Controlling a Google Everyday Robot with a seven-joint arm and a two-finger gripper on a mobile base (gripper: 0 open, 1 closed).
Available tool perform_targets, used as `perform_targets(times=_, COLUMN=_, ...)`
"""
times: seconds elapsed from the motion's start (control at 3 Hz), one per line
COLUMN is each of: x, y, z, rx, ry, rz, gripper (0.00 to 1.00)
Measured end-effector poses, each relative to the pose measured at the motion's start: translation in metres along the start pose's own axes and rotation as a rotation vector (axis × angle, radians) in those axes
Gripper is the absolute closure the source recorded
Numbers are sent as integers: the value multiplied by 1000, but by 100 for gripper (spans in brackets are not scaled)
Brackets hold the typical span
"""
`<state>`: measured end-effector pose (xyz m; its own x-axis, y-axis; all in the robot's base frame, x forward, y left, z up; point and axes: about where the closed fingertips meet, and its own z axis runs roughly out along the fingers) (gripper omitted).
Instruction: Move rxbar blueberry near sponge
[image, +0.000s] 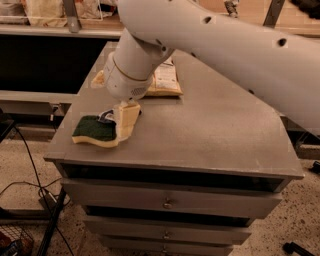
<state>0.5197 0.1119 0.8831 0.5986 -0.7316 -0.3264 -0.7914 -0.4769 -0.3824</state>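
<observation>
We see only a small part of the rxbar blueberry (105, 117): a dark navy end with a patch of white label, poking out to the left of the pincer (120, 122). The pincer is wide open at the bar, with one cream-coloured finger (128, 118) standing in front of it and hiding the rest of the wrapper. The bar sits at the right end of the sponge (94, 131), just above its dark green top; we cannot tell whether the two touch. The sponge lies flat near the front left corner of the worktop (210, 130), its pale yellow foam showing along the wavy front edge. The worktop is a dull grey metal slab on a cabinet of stacked drawers (167, 202). The large white arm (225, 45) crosses it from the upper right. Behind the pincer a tan-brown snack bag (165, 82) lies flat, partly hidden by the arm. The floor (20, 160) is speckled and pale, with dark cables (30, 165) trailing at the left, and a shelf (50, 27) runs along the back. We count one bar, one sponge and one snack bag.
</observation>
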Motion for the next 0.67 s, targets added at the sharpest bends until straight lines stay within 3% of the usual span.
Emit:
perform_targets(times=0.33, x=2, y=9, z=-12, rx=24, ry=-25, rz=23, gripper=0)
perform_targets(times=0.67, x=7, y=34, z=-43, rx=76, ry=-92, rz=91, gripper=0)
